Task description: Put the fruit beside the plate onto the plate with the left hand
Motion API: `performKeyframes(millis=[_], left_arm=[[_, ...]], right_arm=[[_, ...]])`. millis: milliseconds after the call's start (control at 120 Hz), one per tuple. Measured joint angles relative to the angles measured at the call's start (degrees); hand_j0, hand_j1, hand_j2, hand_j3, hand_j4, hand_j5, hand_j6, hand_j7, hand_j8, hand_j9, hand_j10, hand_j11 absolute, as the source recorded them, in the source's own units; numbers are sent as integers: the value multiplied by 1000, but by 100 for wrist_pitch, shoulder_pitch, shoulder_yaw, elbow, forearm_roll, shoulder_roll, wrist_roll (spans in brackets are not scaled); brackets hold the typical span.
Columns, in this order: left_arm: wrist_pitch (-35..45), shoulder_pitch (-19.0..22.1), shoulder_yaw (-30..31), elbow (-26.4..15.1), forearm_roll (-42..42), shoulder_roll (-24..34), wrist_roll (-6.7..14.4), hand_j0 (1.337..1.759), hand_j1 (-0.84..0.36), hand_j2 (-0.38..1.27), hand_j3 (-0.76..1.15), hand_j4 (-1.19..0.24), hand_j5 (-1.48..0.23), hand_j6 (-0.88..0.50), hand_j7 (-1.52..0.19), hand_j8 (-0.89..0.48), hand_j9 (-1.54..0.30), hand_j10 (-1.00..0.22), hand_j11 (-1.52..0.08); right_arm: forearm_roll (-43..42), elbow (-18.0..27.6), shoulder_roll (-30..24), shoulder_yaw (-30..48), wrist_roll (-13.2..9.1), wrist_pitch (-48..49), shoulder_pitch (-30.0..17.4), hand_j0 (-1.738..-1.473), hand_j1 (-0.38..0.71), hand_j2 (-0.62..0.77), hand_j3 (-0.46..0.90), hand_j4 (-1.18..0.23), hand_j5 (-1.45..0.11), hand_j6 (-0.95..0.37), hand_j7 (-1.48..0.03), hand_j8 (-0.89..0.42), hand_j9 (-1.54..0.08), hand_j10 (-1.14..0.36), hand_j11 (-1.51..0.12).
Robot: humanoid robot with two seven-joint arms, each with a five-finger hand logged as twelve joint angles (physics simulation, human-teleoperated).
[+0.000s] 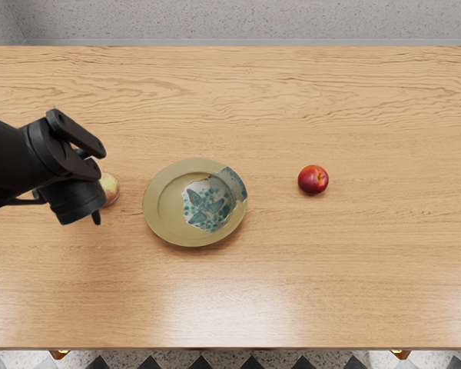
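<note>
Head view: the left hand (71,192) sits over the pale fruit (111,188), which lies on the table (330,269) just left of the plate (157,204), mostly hidden by the hand. Whether the hand is closed on it or loose cannot be told from here. The fruit is likely light, firm, smooth and prone to roll, so a wrap around its widest part should suit. Count: two fruits, the other a red fruit (313,179) well right of the plate; one plate; one hand.

Your left arm (8,163) is matte black all over: a thick rounded forearm, a drum-shaped wrist section, and a bulky hand (75,201) with a flat bar jutting from it.
</note>
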Motion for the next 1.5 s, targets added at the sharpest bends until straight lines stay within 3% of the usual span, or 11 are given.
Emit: performKeyframes(millis=[392, 1000, 1500], left_arm=[[15, -97, -214, 108, 272, 0, -19, 1658, 92, 43, 0, -214, -278, -215, -278, -214, -278, -214, -278], [152, 165, -337, 281, 507, 0, -20, 1658, 17, 56, 0, -277, -360, -278, -360, -278, -360, -277, -360], [551, 325, -502, 193, 490, 0, -17, 1658, 7, 57, 0, -286, -371, -286, -371, -286, -371, -286, -371]], right_arm=[[0, 0, 0, 0, 0, 0, 0, -1658, -331, -3, 0, -15, -19, -15, -19, -15, -19, -15, -19], [0, 0, 0, 0, 0, 0, 0, -1658, -331, -3, 0, -15, -19, -15, -19, -15, -19, -15, -19], [0, 0, 0, 0, 0, 0, 0, -1658, -331, -3, 0, -15, -19, -15, -19, -15, -19, -15, -19]])
